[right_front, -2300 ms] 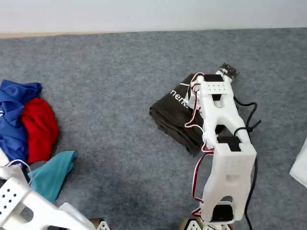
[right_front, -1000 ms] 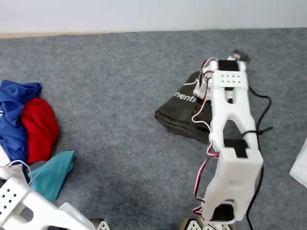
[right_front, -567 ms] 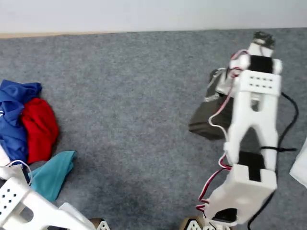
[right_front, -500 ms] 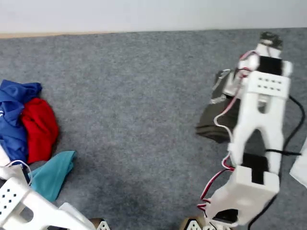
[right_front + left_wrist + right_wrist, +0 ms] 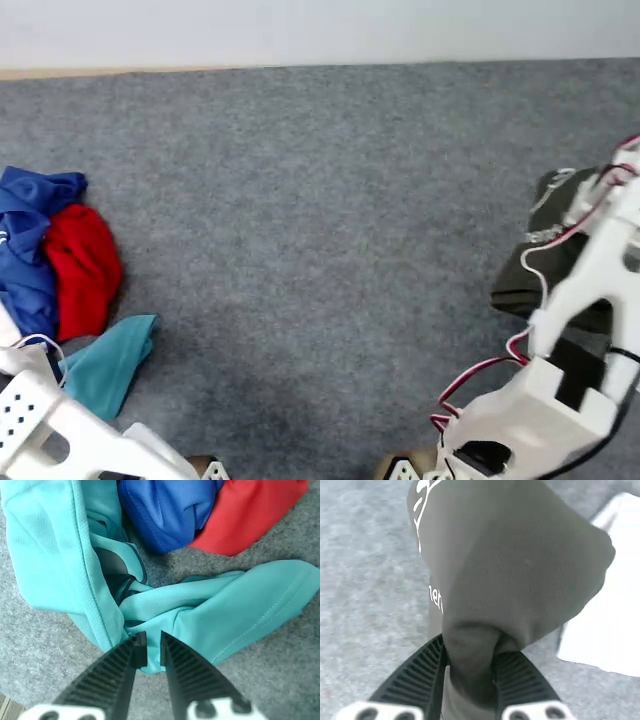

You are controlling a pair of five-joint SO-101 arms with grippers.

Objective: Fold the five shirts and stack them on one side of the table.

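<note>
My right gripper (image 5: 470, 647) is shut on a folded dark shirt (image 5: 510, 565) with white print, which bunches up between its fingers. In the high view this dark shirt (image 5: 535, 265) hangs at the table's far right, partly behind the white right arm (image 5: 590, 290). A white shirt (image 5: 605, 605) lies flat just beside it. At the far left lie a blue shirt (image 5: 30, 240), a red shirt (image 5: 85, 265) and a teal shirt (image 5: 105, 365). My left gripper (image 5: 149, 647) hovers over the crumpled teal shirt (image 5: 75, 565), its jaws almost together and holding nothing.
Grey carpet-like cloth (image 5: 300, 200) covers the table. A pale wall strip (image 5: 300, 30) runs along the far edge. The left arm's white forearm (image 5: 40, 430) sits at the near left corner. Blue cloth (image 5: 165, 510) and red cloth (image 5: 250, 510) lie beyond the teal shirt.
The right arm has swung from the table's middle to its far right edge, carrying the dark shirt with it. The left pile and left arm have not moved.
</note>
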